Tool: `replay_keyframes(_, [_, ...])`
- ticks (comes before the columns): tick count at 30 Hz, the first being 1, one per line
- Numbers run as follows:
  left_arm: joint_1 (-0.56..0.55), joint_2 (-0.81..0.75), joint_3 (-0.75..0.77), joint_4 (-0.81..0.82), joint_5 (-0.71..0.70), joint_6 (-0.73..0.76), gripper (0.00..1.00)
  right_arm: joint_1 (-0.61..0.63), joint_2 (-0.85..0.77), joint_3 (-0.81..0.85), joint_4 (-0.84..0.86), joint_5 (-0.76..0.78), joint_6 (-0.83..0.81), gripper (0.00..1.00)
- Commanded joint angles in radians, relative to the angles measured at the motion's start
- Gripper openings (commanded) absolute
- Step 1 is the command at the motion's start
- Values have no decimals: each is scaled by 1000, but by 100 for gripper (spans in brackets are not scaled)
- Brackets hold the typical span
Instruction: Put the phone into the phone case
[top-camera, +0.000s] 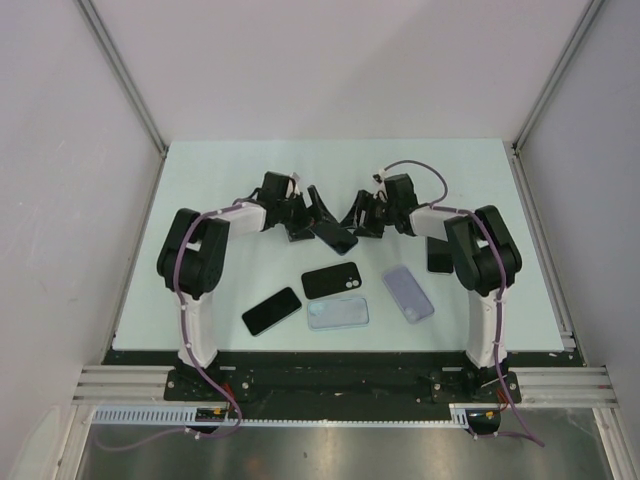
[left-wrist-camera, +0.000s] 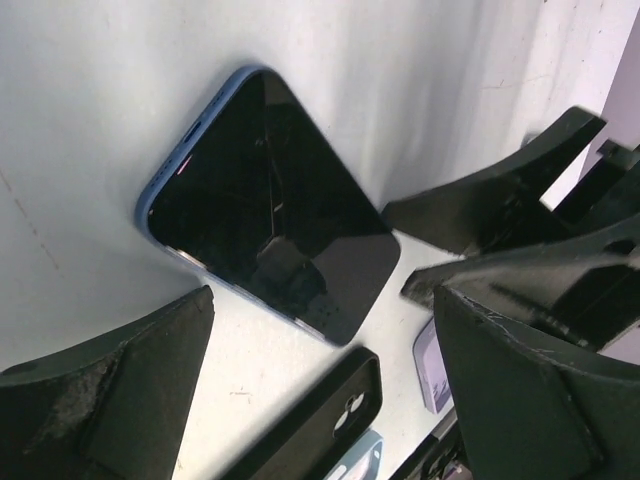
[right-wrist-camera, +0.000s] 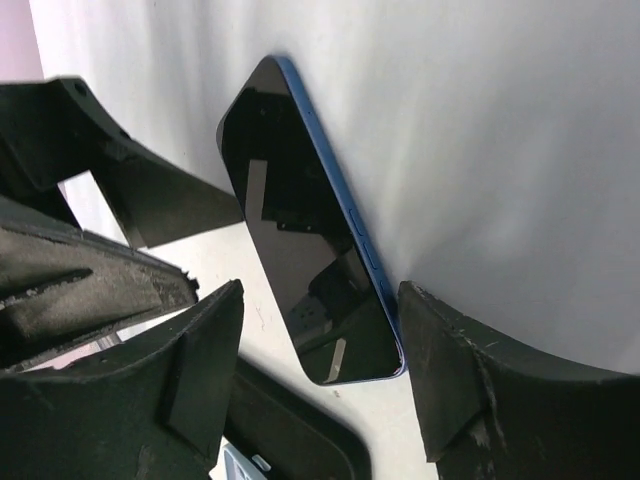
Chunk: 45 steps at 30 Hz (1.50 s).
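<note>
Right gripper (right-wrist-camera: 320, 292) has its fingers spread, straddling the near end of the phone (right-wrist-camera: 300, 230). One finger sits just beside the phone's blue edge, contact unclear, and the other is apart from it. Left gripper (left-wrist-camera: 322, 300) has its fingers spread wide and faces in from the other side, a phone corner between the tips, not pinched. Phone lies screen up on the table (top-camera: 200, 180), mid-table between both grippers. Black case (top-camera: 331, 280) lies near it, toward the bases. Beside that are a dark phone (top-camera: 271, 311), a clear case (top-camera: 337, 313) and a lavender case (top-camera: 408, 293). A second dark phone (top-camera: 439, 255) lies by the right arm.
</note>
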Motion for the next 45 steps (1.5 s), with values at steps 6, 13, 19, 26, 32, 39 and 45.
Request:
replay_keyframes(6, [-29, 58, 51, -8, -57, 11, 96, 108, 13, -46, -55, -18, 3, 62])
replay_keyframes(13, [-86, 78, 88, 31, 18, -2, 90, 157, -45, -197, 137, 39, 131, 61])
replay_keyframes(19, [-144, 84, 105, 69, 60, -21, 84, 187, -61, -273, 296, 88, 226, 61])
replay_keyframes(26, [-108, 19, 68, 78, 40, 1, 86, 191, -137, -303, 313, 113, 224, 63])
replay_keyframes(32, [-29, -123, 18, 78, 26, 42, 90, 174, -252, -305, 228, 131, 175, 65])
replay_keyframes(39, [66, -332, -146, 78, 43, 74, 95, 110, -387, -305, 117, 139, 108, 67])
replay_keyframes(45, [139, -488, -367, 78, 95, 53, 95, 32, -438, -317, 8, 139, 20, 68])
